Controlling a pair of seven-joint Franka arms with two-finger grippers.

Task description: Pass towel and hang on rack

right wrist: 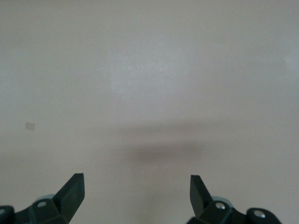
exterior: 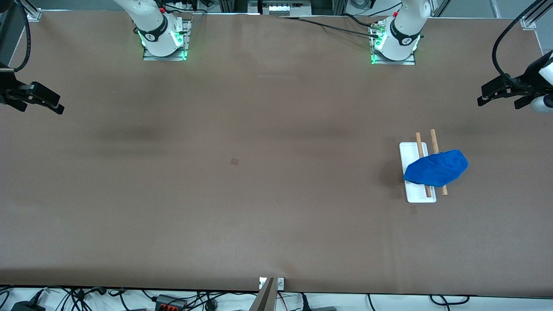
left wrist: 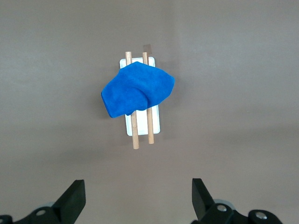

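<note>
The blue towel (exterior: 437, 167) lies draped over the two wooden rods of the rack (exterior: 415, 152), which stands on its white tray base toward the left arm's end of the table. In the left wrist view the towel (left wrist: 137, 89) covers the rods' upper part above the rack's tray (left wrist: 156, 122). My left gripper (exterior: 486, 98) is open and empty, up in the air at the table's end, apart from the rack; its tips show in its wrist view (left wrist: 138, 190). My right gripper (exterior: 58, 108) is open and empty over the right arm's end of the table, also seen in its wrist view (right wrist: 137, 185).
A small dark square mark (exterior: 234, 161) lies on the brown table near its middle. Both arm bases (exterior: 163, 36) stand along the table's edge farthest from the front camera. Cables run along the nearest edge.
</note>
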